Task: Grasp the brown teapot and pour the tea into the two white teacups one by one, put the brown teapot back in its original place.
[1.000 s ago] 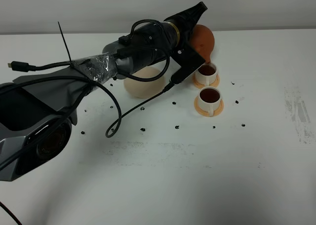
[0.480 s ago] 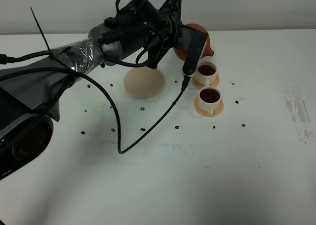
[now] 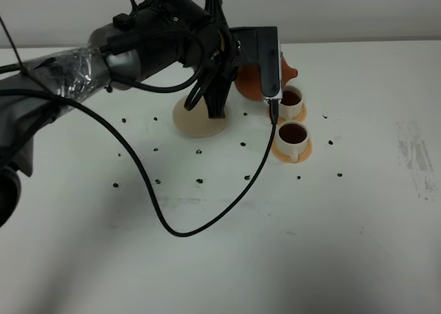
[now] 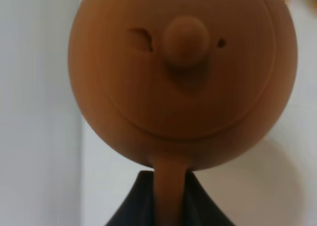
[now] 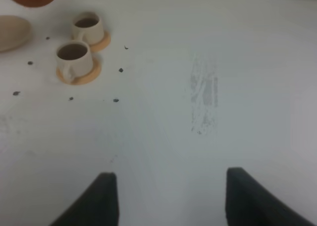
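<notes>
The brown teapot (image 3: 249, 81) hangs in the air between the cream saucer (image 3: 195, 123) and the far white teacup (image 3: 290, 102), partly hidden by my left arm. My left gripper (image 4: 168, 203) is shut on its loop handle; the lid and knob fill the left wrist view (image 4: 184, 35). The near teacup (image 3: 293, 136) and the far one both hold dark tea and stand on orange coasters (image 3: 278, 149). My right gripper (image 5: 171, 201) is open and empty, far to the right of the cups (image 5: 73, 57).
Small black specks (image 3: 199, 181) are scattered over the white table around the saucer and cups. A black cable (image 3: 207, 224) loops from the left arm down over the table. A grey scuff mark (image 5: 204, 99) lies on the right of the table.
My left arm has carried the teapot from behind the far cup leftward and nearer, towards the saucer. The cups and saucer have not moved.
</notes>
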`<action>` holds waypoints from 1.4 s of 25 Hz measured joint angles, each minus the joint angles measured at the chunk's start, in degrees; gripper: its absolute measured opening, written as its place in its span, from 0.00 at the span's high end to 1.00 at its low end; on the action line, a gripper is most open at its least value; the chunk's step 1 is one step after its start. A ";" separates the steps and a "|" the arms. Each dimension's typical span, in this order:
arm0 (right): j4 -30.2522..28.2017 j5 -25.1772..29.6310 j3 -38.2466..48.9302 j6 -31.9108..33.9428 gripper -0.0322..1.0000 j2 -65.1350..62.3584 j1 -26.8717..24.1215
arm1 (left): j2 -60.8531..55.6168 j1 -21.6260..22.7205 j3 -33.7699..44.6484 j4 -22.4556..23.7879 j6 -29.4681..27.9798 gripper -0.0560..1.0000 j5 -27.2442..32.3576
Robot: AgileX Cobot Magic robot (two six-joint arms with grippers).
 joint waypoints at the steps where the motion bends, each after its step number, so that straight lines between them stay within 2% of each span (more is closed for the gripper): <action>1: 0.00 0.00 0.00 0.00 0.49 0.00 0.00 | -1.50 0.00 2.39 -0.65 -1.56 0.83 0.00; 5: 0.00 0.00 0.00 0.00 0.49 0.00 0.00 | -6.71 0.19 10.63 -3.56 -8.18 0.83 0.03; 11: 0.00 0.00 0.00 0.00 0.49 0.00 0.00 | -8.98 1.10 17.63 -6.24 -21.40 0.83 0.02; 13: 0.00 0.00 0.00 0.00 0.49 0.00 0.00 | -8.98 1.21 19.60 -6.28 -24.18 0.83 -0.14; 21: 0.00 0.00 0.00 0.00 0.49 0.00 0.00 | -8.80 1.21 26.65 -10.63 -25.96 0.83 -3.43; 35: 0.00 0.00 0.00 0.00 0.49 0.00 0.00 | -7.92 1.21 26.70 -12.36 -29.20 0.83 -2.12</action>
